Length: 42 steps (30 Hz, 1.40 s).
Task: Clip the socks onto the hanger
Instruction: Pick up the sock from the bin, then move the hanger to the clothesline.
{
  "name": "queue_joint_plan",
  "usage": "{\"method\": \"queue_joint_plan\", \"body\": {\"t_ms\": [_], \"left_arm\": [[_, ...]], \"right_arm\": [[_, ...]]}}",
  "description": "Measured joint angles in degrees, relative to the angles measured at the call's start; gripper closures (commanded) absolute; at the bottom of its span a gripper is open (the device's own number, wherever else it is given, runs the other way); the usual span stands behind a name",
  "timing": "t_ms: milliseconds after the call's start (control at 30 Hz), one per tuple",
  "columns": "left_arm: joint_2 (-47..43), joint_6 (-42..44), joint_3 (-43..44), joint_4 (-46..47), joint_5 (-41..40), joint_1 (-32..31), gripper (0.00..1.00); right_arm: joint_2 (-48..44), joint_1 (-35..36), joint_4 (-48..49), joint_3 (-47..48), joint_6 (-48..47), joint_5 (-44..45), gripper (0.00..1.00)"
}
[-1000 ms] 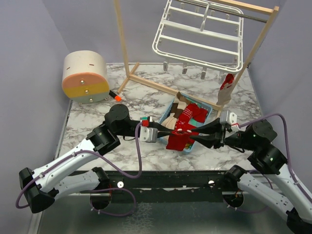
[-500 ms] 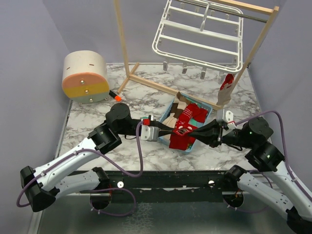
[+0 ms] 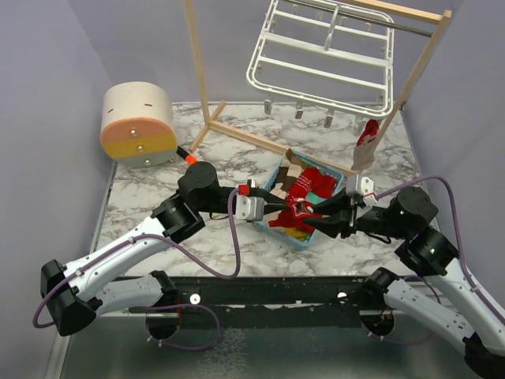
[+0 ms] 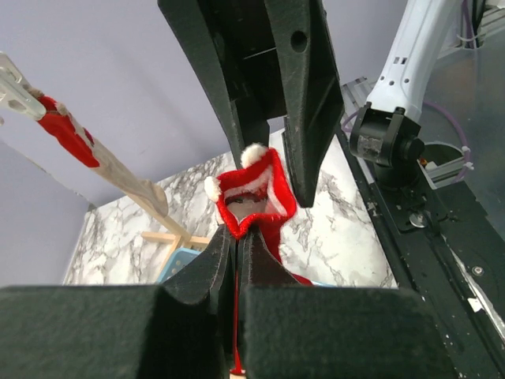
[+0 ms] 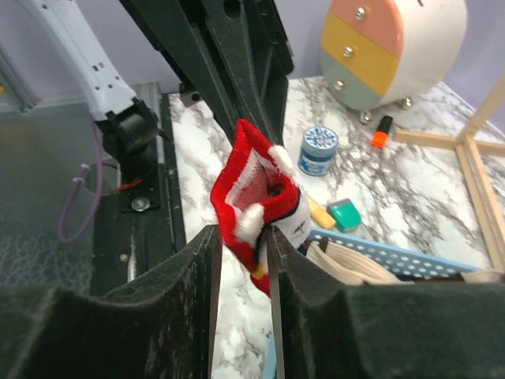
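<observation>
- The left gripper point(image 3: 289, 207) reaches in from the left over the near half of the marble table point(image 3: 229, 162). Its fingers are pressed tight together on the cuff rim of a red sock point(image 3: 297, 208).
- The right gripper point(image 3: 313, 212) comes in from the opposite side, tip to tip with the left one. Its fingers point(image 5: 201, 260) stand a little apart with the sock's white-trimmed cuff between them, but it is not pinching the cuff.
- The red sock hangs from the left gripper alone, lifted clear of the table. Its loose end hangs down over the near corner of the light-blue basket point(image 3: 306, 240).
- More socks point(image 3: 317, 183), red and beige, lie heaped in the basket just behind the grippers.
- To the far left, a round pastel drawer box point(image 3: 138, 125) sits well apart from the basket.
- Beyond the basket stands the wooden stand point(image 3: 200, 71).
- One clipped sock point(image 3: 365, 139), red with white marks, dangles from the right corner of the white hanger point(image 3: 323, 59), which hangs tilted from the stand's top rail.
</observation>
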Motion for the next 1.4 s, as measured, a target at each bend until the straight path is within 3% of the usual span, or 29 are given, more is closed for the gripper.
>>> {"method": "queue_joint_plan", "body": {"t_ms": [100, 200, 333, 433, 800, 1133, 1400], "left_arm": [[0.0, 0.0, 0.0, 0.2, -1.3, -0.1, 1.0], [-0.1, 0.1, -0.3, 0.5, -2.9, -0.2, 1.0], [-0.9, -1.0, -2.3, 1.0, -5.6, -0.2, 1.0], [-0.9, -2.6, -3.1, 1.4, -7.1, -0.2, 1.0], [1.4, -9.6, -2.9, 5.6, -13.5, -0.3, 1.0], [5.6, -14.7, -2.0, 9.0, -18.4, -0.3, 1.0], [7.1, -16.5, -2.0, 11.6, -18.5, -0.3, 1.0]], "right_arm": [[0.0, 0.0, -5.4, 3.1, -1.1, 4.3, 0.55], [-0.2, 0.0, -9.9, 7.5, -0.9, 11.6, 0.62], [-1.8, 0.0, -14.1, 12.6, 1.7, 24.0, 0.42], [-1.7, 0.0, -16.7, 16.5, 3.8, 32.2, 0.35], [1.4, 0.0, -20.3, 23.6, 12.8, 53.9, 0.34], [4.3, 0.0, -19.2, 25.7, 15.6, 65.3, 0.34], [10.0, 0.0, -17.2, 26.8, 18.5, 68.5, 0.37]]}}
